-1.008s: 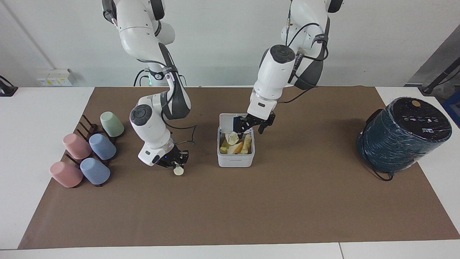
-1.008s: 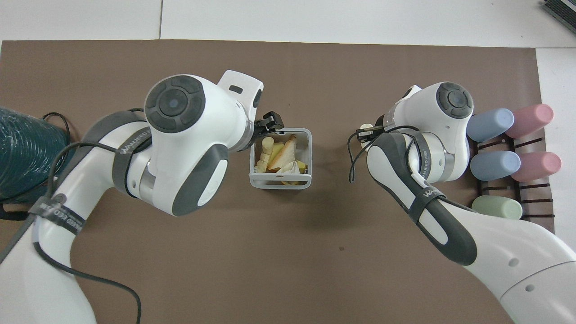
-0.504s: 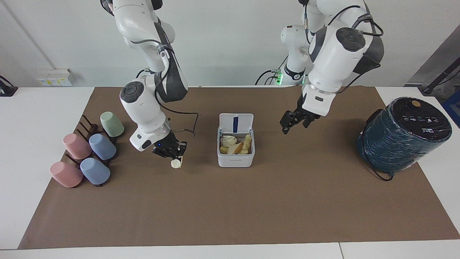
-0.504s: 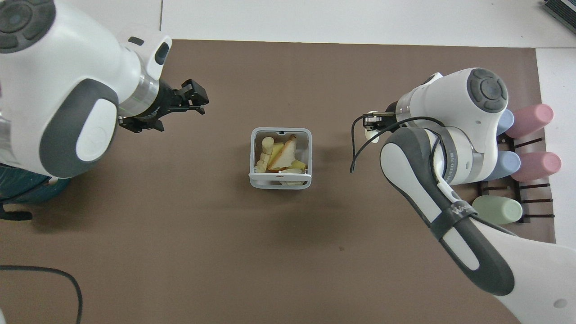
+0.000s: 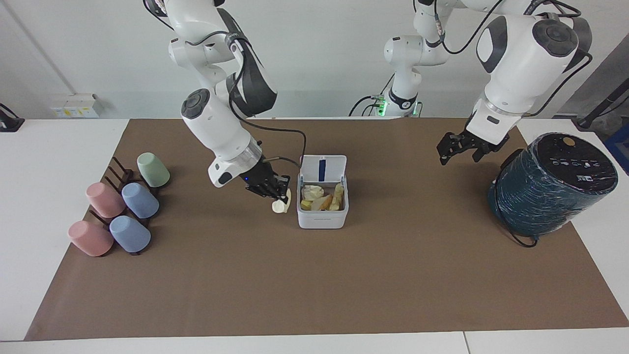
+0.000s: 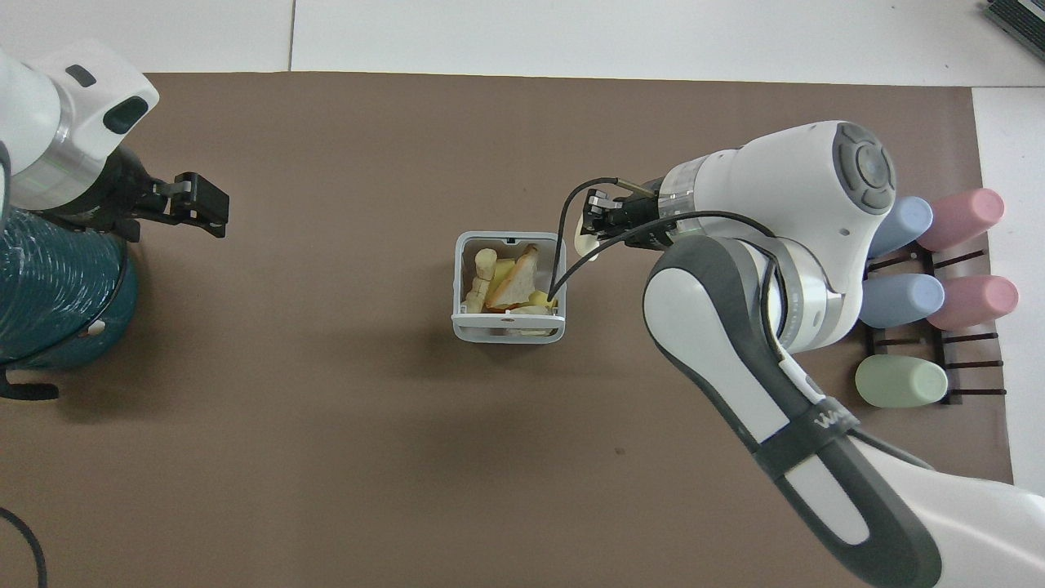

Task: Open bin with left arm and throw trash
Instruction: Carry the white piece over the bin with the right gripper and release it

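The white bin (image 5: 322,222) (image 6: 506,333) stands mid-table with its lid (image 5: 334,167) up. Inside lies trash (image 5: 322,197) (image 6: 506,282): yellow and orange wedges and a white wad. My right gripper (image 5: 279,194) (image 6: 589,227) is shut on a cream oval lump of trash (image 5: 280,206) (image 6: 583,245). It hangs just beside the bin's wall toward the right arm's end, well above the rim. My left gripper (image 5: 459,153) (image 6: 200,204) is open and holds nothing. It is raised over the mat beside the teal cylinder, well away from the bin.
A big dark teal cylinder (image 5: 553,184) (image 6: 49,302) sits at the left arm's end of the brown mat (image 5: 314,285). Several pastel cups lie on a dark rack (image 5: 123,206) (image 6: 922,286) at the right arm's end.
My right gripper closed on the cream lump, lifted it off the mat and carried it up to the bin. My left arm drew away from the bin toward the teal cylinder; the lid stayed up.
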